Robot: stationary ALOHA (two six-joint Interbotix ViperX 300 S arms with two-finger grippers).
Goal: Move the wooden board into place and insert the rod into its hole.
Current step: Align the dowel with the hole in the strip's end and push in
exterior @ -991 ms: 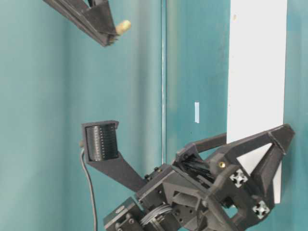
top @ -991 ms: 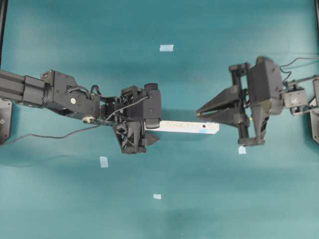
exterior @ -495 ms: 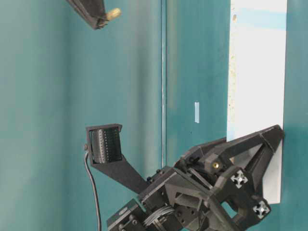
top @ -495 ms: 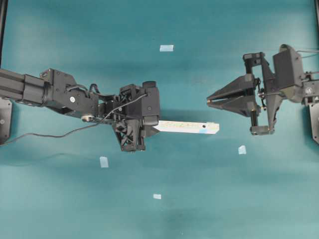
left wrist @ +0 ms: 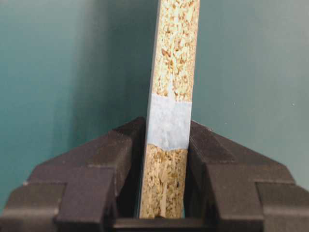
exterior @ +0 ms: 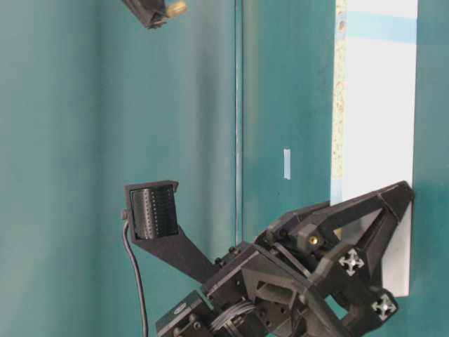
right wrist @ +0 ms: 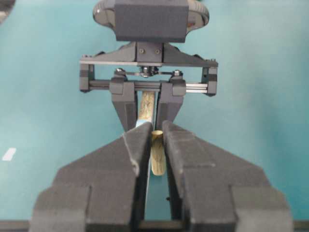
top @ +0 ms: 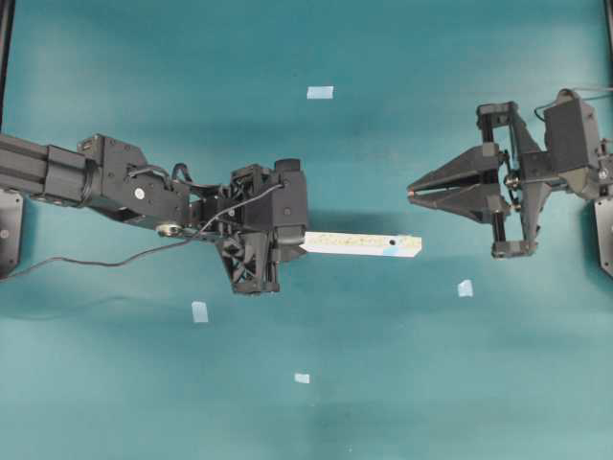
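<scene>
From overhead, we saw the wooden board [top: 362,244] lying level near the middle of the teal table [top: 402,383], its left end inside the left gripper [top: 287,244] and the hole [top: 394,254] near its free right end; the right gripper [top: 412,191] hung apart to the upper right, and small tape squares [top: 320,93] dotted the surface. At table level, the board [exterior: 375,126] stood on its long edge, so we judged it stiff and light, unlikely to sag when held at one end, while the rod [exterior: 175,8] showed as a cream tip past the dark fingers at the top of that view. In the left wrist view, both pads pressed the board's [left wrist: 170,121] broad faces, with the speckled edge toward the camera; the smooth faces looked slippery, so a squeeze across them near the end seemed right. In the right wrist view, the narrowly set fingers [right wrist: 140,145] pinched the rod [right wrist: 157,157], a small hard peg we thought easily twisted askew, best held at mid-length with the leading end free.
</scene>
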